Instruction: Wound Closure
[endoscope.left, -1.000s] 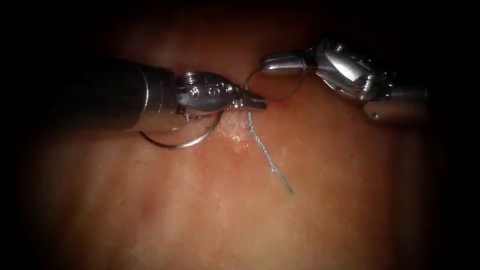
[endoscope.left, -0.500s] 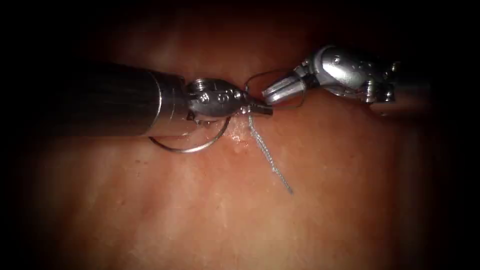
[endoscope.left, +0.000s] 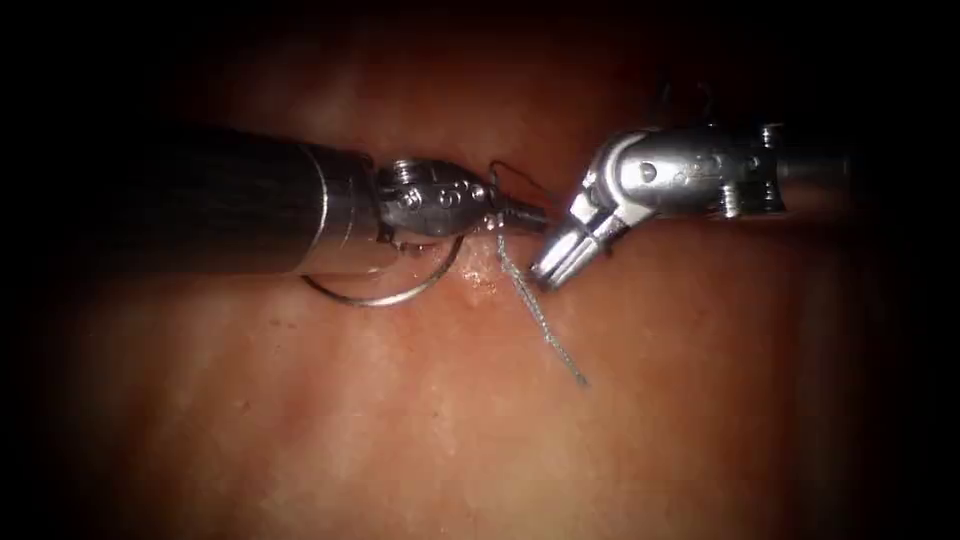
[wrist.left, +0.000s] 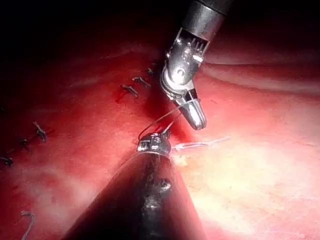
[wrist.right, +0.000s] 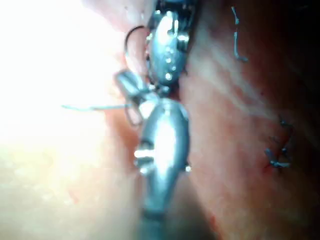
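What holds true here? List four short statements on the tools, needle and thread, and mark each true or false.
1. The left tool, jaws shut, seemingly grips the thin thread. True.
2. The right tool holds the needle. False: the needle curves under the left tool's wrist, and the right tool seems to hold nothing.
3. A frayed thread end trails down the tissue below the tools. True.
4. The two tools' tips are far apart. False: they sit close together.
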